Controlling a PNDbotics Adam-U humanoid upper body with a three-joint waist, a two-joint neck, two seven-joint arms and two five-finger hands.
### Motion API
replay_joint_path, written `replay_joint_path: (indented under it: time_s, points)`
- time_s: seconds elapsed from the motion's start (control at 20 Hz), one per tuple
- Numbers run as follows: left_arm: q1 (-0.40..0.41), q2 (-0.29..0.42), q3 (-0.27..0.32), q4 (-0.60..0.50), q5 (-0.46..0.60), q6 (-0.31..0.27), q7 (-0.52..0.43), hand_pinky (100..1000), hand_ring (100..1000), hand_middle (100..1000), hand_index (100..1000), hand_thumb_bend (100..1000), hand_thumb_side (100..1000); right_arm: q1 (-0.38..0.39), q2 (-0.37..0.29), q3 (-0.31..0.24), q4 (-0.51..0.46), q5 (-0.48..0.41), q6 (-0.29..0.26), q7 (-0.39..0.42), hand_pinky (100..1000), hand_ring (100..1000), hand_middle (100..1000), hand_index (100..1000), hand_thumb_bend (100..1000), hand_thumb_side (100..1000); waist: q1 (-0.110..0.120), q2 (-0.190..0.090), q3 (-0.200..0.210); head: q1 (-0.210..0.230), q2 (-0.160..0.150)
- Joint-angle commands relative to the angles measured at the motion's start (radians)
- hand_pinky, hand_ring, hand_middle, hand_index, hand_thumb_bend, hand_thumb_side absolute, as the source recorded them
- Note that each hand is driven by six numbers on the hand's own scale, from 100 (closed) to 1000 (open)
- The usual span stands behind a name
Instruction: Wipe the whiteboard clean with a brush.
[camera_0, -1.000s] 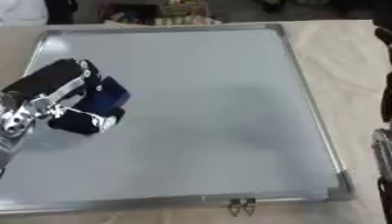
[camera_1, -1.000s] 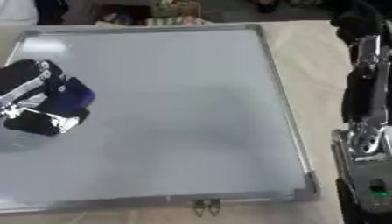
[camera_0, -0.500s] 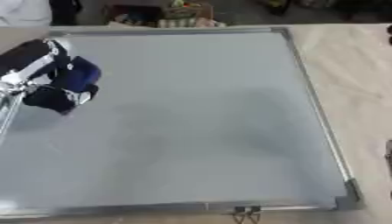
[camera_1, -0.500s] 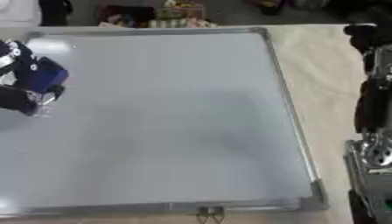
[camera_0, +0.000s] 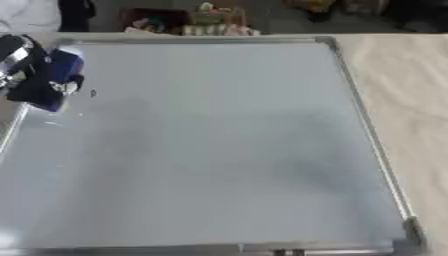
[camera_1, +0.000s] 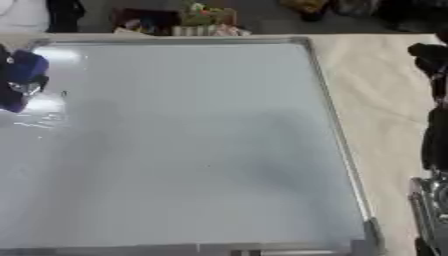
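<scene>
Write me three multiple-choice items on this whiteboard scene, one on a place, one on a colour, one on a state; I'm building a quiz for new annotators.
1. Where on the whiteboard is the brush?
A. far left corner
B. near right corner
C. centre

2. What colour is the brush?
A. red
B. dark blue
C. yellow

3. What is the left hand doing?
A. resting open on the table
B. lifting the board's frame
C. holding the brush, fingers curled round it

Answers: 1 A, the brush sits by the far left frame edge. 2 B, its body shows dark blue in both views. 3 C, the hand wraps the brush over the board.
</scene>
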Motion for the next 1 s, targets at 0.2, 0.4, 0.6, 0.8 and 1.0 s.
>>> replay_joint_path:
  time_s: [0.2,0.4,0.6,0.8,1.0]
  points:
    - [-0.049,0.0,0.058,0.104,-0.007,0.006,0.068,514,472,242,164,170,352,-0.012,-0.025,-0.009,-0.011,-0.003,-0.008,-0.003,866,833,653,878,100,1000,-0.007,-0.009,-0.014,0.039,-0.028]
    - [-0.062,-0.007,0.085,0.163,-0.016,0.015,0.102,516,471,241,164,176,352,-0.013,-0.024,-0.009,-0.011,-0.003,-0.01,-0.006,866,833,651,877,100,1000,-0.01,-0.001,-0.023,0.054,-0.046]
    - [-0.07,-0.017,0.094,0.197,-0.015,0.013,0.114,516,472,243,164,178,369,-0.012,-0.023,-0.009,-0.011,-0.002,-0.009,-0.006,867,833,650,877,100,1000,-0.012,0.006,-0.028,0.056,-0.053]
    - [-0.082,-0.025,0.094,0.218,-0.038,0.006,0.118,517,474,245,166,195,370,-0.014,-0.022,-0.008,-0.011,-0.002,-0.01,-0.006,867,834,650,877,100,1000,-0.013,0.011,-0.033,0.058,-0.057]
    - [-0.096,-0.037,0.102,0.241,-0.063,0.002,0.116,522,479,245,172,211,399,-0.016,-0.022,-0.009,-0.011,-0.002,-0.011,-0.006,868,834,649,876,100,1000,-0.013,0.017,-0.041,0.06,-0.062]
